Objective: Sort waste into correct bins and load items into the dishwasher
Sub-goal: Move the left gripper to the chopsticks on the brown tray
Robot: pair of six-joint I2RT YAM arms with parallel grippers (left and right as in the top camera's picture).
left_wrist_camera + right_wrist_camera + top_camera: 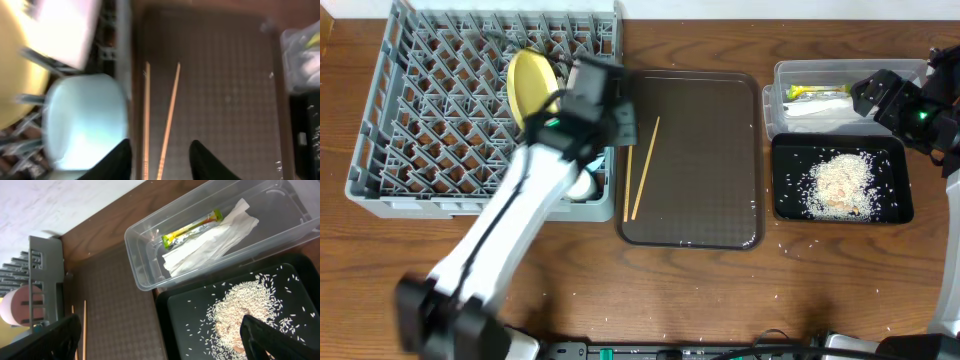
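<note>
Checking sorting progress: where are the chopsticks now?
Overhead, the chopsticks lie side by side on the left part of the brown tray, just right of the grey rack.

We get overhead straight down on the whole table, left wrist close above chopsticks point(170, 115), right wrist angled over clear tub point(137, 265), both sharing brown tray point(115, 315).

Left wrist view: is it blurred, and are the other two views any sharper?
Left wrist view: smeared by motion, the bowl and plate soft-edged, a white patch at the top blown out; the chopsticks soft but readable. Overhead view: sharp and evenly lit, only the left arm slightly blurred. Right wrist view: crisp on the tub and rice.
</note>
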